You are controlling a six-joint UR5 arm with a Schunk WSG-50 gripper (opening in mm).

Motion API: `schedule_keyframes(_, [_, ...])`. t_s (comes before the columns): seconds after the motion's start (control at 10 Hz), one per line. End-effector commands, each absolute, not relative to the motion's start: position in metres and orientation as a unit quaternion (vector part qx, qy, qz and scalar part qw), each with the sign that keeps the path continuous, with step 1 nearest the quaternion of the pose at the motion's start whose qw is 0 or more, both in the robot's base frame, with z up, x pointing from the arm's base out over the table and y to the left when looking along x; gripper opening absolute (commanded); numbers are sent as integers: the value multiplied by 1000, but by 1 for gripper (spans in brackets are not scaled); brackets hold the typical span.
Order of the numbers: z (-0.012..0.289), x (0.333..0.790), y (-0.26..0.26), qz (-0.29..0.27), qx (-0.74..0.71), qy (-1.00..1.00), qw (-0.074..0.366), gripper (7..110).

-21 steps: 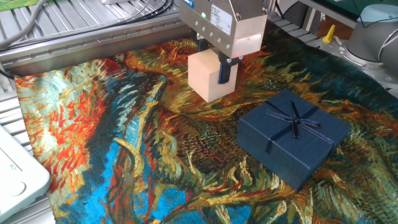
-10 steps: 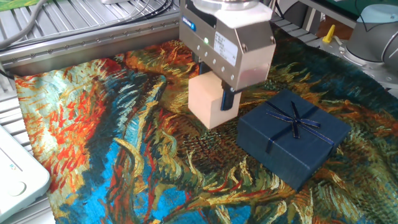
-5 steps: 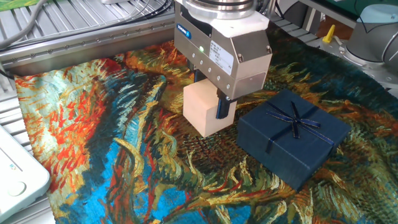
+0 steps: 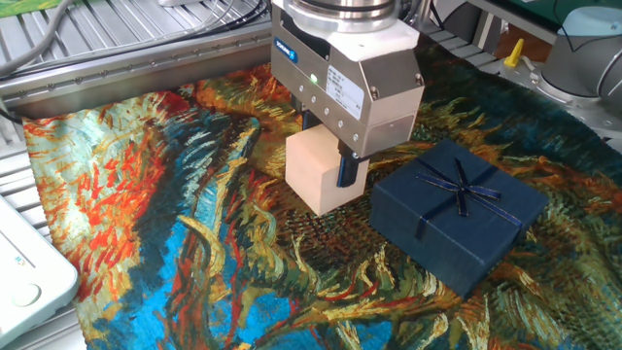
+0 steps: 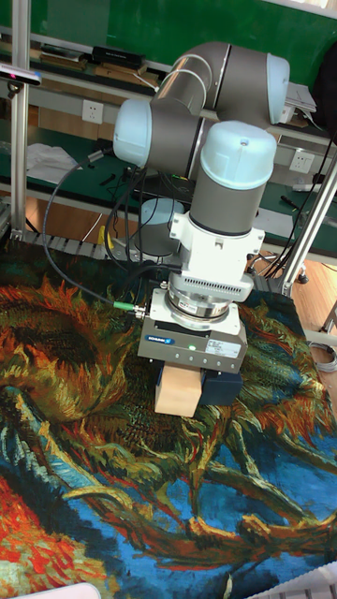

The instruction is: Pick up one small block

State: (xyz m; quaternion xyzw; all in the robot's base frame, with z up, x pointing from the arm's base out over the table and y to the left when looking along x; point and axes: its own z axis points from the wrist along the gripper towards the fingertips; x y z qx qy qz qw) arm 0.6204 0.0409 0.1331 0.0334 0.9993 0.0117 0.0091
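Hiding block [image 4: 316, 180] top: hand [image 4: 326, 160]

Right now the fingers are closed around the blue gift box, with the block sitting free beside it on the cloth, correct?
Not quite. The gripper has its fingers around the block, not the blue gift box; the box sits free beside it on the cloth. The fixed view shows this.

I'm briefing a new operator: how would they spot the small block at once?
Find the painted cloth on the table, then the gripper over its middle. The small block sits between its fingers: a plain peach cube, unlike the flat blue ribboned box beside it.
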Motion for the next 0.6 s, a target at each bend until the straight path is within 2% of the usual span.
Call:
schedule_keyframes(0.0, [134, 618, 43, 17, 36, 999, 5, 7])
schedule_keyframes(0.5, [134, 616, 42, 16, 36, 999, 2, 7])
